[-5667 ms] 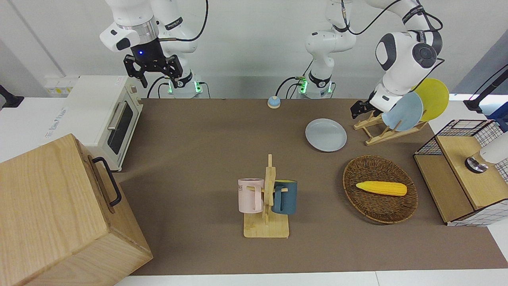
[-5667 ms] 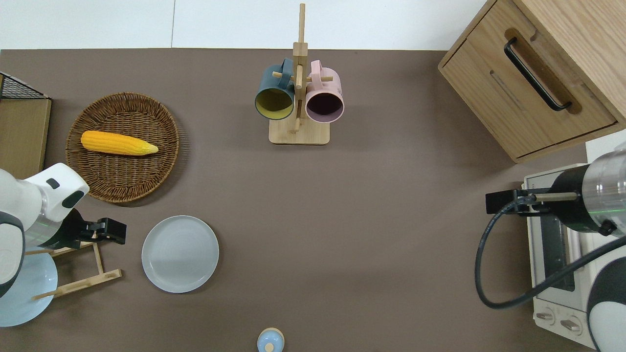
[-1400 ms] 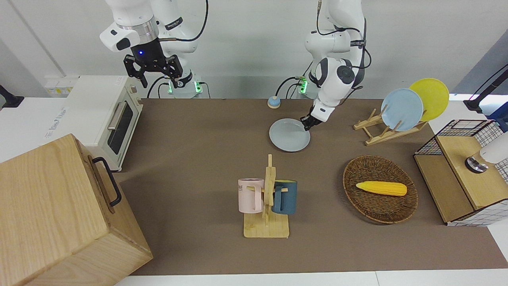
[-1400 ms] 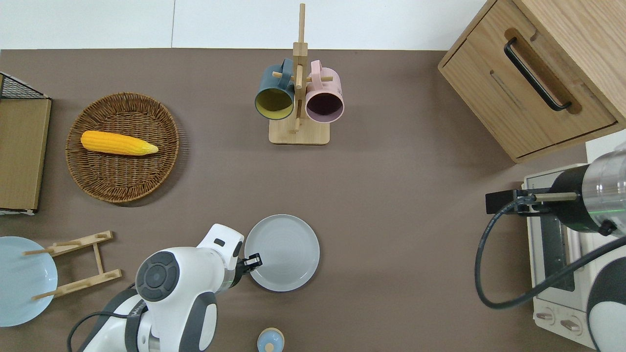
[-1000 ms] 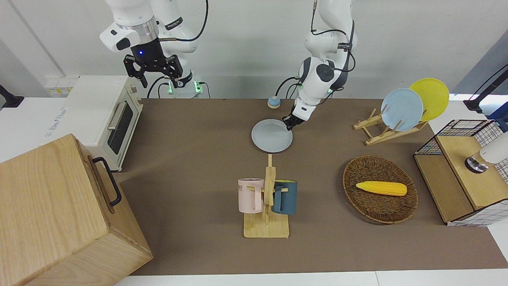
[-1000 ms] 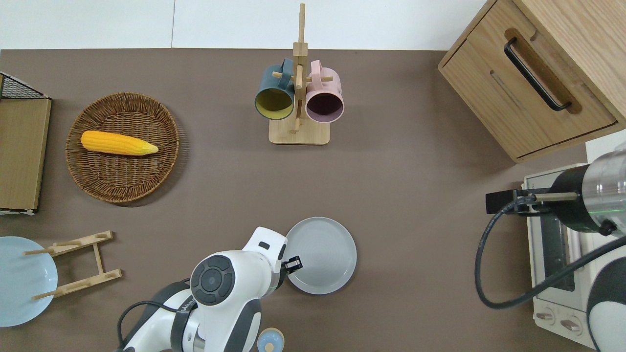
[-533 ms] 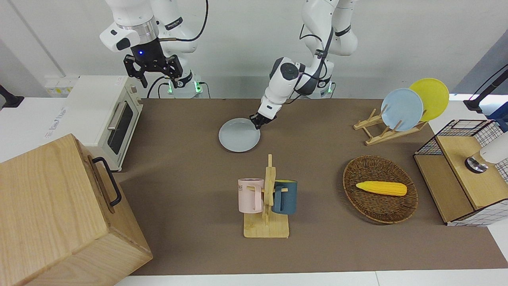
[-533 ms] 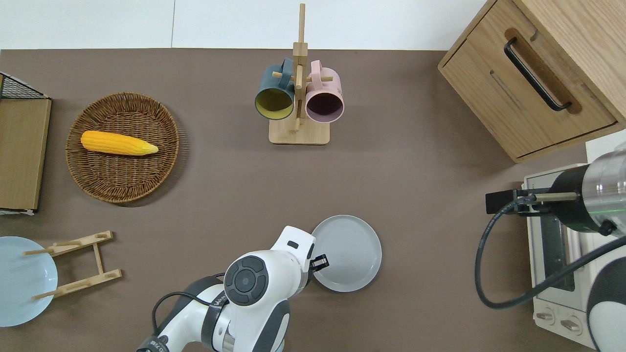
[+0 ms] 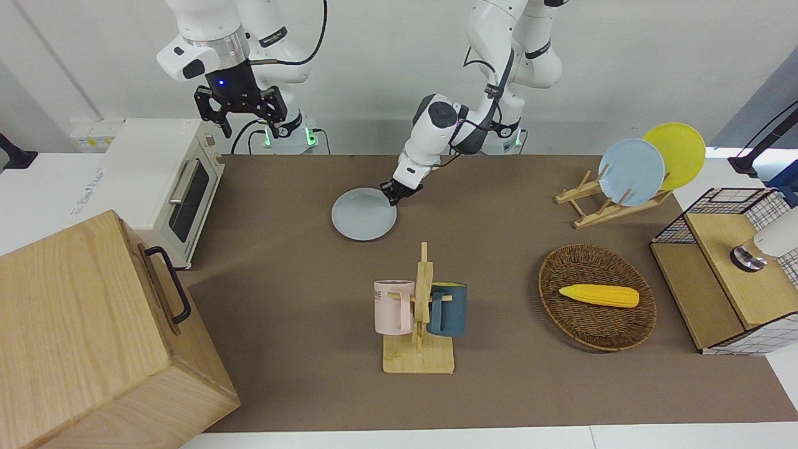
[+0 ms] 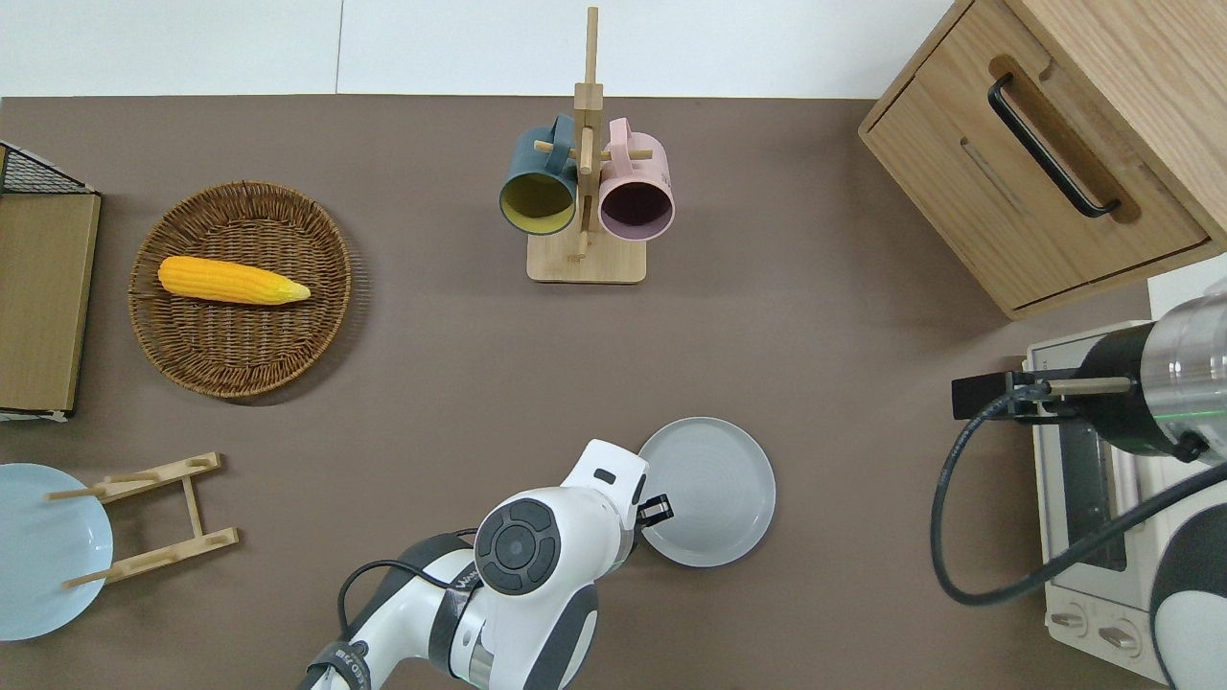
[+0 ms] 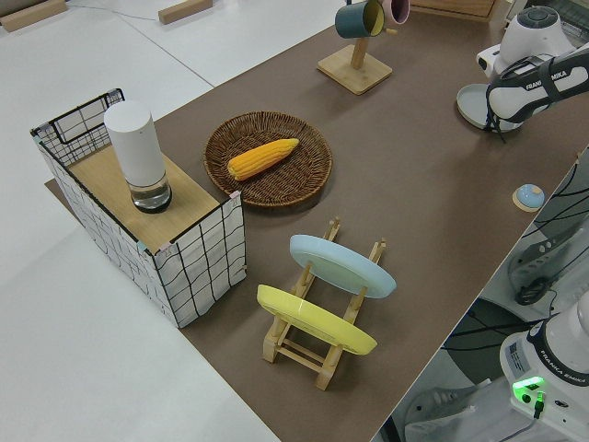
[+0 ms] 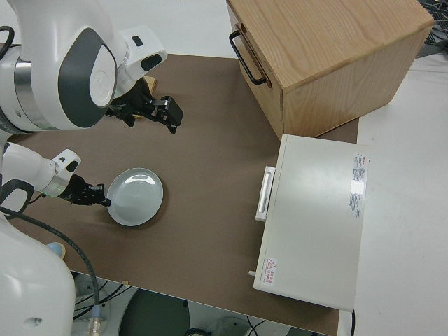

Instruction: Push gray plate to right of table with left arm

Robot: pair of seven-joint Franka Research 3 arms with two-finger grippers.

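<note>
Since half a sec ago the gray plate (image 10: pixel 706 491) has slid a bit more toward the right arm's end of the table (image 10: pixel 844 316), w/ the left gripper (image 10: pixel 656 508) following it. Plate sits flat now, roughly mid-table, nearer the robots than the mug stand (image 10: pixel 586 211) and well apart from it. Open brown surface lies between the plate and the toaster oven (image 9: pixel 163 184), w/ the wooden box (image 9: pixel 93 337) farther from the robots than the oven. Basket (image 10: pixel 242 289) w/ the corn (image 10: pixel 232 280) and the plate rack (image 9: pixel 608 198) w/ blue plate (image 9: pixel 631 171) and yellow plate (image 9: pixel 679 153) are off at the left arm's end, the little blue knob (image 11: pixel 528 196) is near the robots' edge. Left gripper is down low, its tip touching the plate's rim on the side toward the left arm's end; the fingers are shut, and it isn't gripping anything. Right arm (image 9: pixel 215 56) is parked, gripper (image 9: pixel 240 109) spread wide, holding nothing.
</note>
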